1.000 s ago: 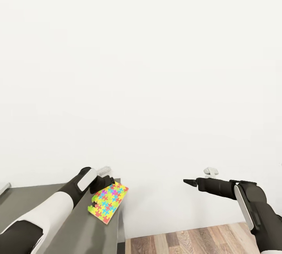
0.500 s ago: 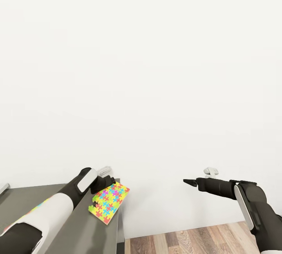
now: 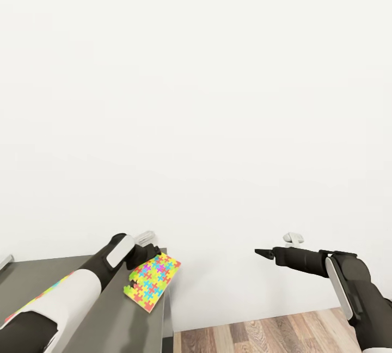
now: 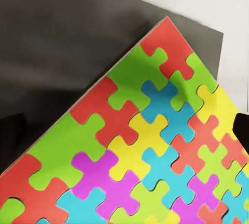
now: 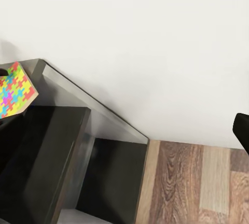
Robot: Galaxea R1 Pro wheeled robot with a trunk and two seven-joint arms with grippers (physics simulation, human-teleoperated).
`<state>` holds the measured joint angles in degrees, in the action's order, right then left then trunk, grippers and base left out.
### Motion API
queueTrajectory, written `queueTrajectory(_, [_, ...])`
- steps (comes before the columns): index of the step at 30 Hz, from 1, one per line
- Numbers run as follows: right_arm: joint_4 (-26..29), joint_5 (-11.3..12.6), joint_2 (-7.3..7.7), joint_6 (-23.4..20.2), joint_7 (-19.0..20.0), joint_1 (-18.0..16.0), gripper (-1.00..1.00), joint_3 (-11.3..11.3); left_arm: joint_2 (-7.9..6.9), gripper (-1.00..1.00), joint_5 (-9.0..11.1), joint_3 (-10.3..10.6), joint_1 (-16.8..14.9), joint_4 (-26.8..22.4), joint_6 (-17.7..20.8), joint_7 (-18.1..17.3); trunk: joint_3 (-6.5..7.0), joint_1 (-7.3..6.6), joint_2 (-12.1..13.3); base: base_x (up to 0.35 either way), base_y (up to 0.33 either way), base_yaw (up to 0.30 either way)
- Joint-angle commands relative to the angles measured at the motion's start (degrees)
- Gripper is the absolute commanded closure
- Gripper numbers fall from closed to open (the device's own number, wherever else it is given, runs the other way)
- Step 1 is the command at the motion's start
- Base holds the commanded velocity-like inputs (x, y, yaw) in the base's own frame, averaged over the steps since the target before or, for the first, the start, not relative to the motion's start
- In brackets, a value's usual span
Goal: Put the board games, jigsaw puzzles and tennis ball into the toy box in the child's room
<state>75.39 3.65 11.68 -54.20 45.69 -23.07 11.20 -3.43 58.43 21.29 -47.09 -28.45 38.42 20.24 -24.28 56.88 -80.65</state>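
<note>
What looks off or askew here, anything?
The puzzle box is tilted in the left gripper, one corner jutting past the end of the dark cabinet over the wood floor. A second puzzle-patterned strip peeks out beside the left forearm. The right gripper hangs empty.

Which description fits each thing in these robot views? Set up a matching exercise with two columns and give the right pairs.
Things:
1. jigsaw puzzle
2. left gripper
3. right gripper
4. floor

Descriptions:
A. wood planks
B. holds nothing, out in front of the white wall
C. bright interlocking pieces, tilted above the dark grey cabinet top
D. holds the puzzle box by one end

Pairs: 1-C, 2-D, 3-B, 4-A
</note>
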Motion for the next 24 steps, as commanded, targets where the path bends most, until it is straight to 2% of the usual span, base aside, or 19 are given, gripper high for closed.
queueTrajectory(1, [0.0, 0.4, 0.0, -0.5, -0.1, 0.0, -1.0, 0.0, -0.2, -1.0, 1.1, 0.4, 0.0, 2.0, 0.0, 0.5, -0.08, 0.53, 0.0, 0.0, 0.0, 0.0])
queueTrajectory(8, [0.0, 0.4, 0.01, -0.5, -0.1, 0.0, -1.0, 0.0, -1.07, -1.0, 1.0, 0.0, 0.6, 1.9, -0.6, 0.5, -0.08, 0.53, 0.0, 0.0, 0.0, 0.0])
queueTrajectory(11, [0.0, 0.4, 0.01, -0.5, -0.1, 0.0, -1.0, 0.0, -1.91, -1.0, 1.0, -0.2, 0.8, 1.7, -0.8, 0.5, -0.08, 0.53, 0.0, 0.0, 0.0, 0.0])
queueTrajectory(14, [0.0, 0.4, 0.01, -0.5, -0.1, 0.0, -1.0, 0.0, -3.68, -1.0, 1.4, -0.6, 1.0, 1.5, -1.4, 0.3, -0.08, 0.53, 0.0, 0.0, 0.0, 0.0])
queueTrajectory(15, [0.0, 0.4, 0.01, -0.5, -0.1, 0.0, -1.0, 0.0, -3.68, -1.0, 1.4, -0.6, 1.0, 1.5, -1.4, 0.3, -0.08, 0.53, 0.0, 0.0, 0.0, 0.0])
queueTrajectory(18, [0.0, 0.4, 0.01, -0.5, -0.1, 0.0, -1.0, 0.0, -5.61, -1.0, 1.6, -2.4, 1.3, 1.4, -3.0, -0.8, -0.08, 0.53, 0.0, 0.0, 0.0, 0.0])
queueTrajectory(19, [0.0, 0.4, 0.01, -0.5, -0.1, 0.0, -1.0, 0.0, -5.61, -1.0, 1.6, -2.4, 1.3, 1.4, -3.0, -0.8, -0.08, 0.53, 0.0, 0.0, 0.0, 0.0])
queueTrajectory(21, [0.0, 0.4, -0.02, -0.4, -0.1, 0.0, -1.0, -0.1, -6.66, -1.0, 1.7, -4.4, 1.9, 1.3, -4.3, -1.9, -0.08, 0.53, 0.0, 0.0, 0.0, 0.0])
queueTrajectory(22, [0.0, 0.4, -0.02, -0.4, -0.1, 0.0, -1.0, -0.1, -6.66, -1.0, 1.7, -4.4, 1.9, 1.3, -4.3, -1.9, -0.08, 0.53, 0.0, 0.0, 0.0, 0.0])
queueTrajectory(24, [0.0, 0.4, -0.06, -0.4, -0.1, 0.0, -1.0, -0.1, -7.41, -1.0, 1.7, -6.4, 2.5, 1.2, -5.2, -2.8, -0.08, 0.53, 0.0, 0.0, 0.0, 0.0])
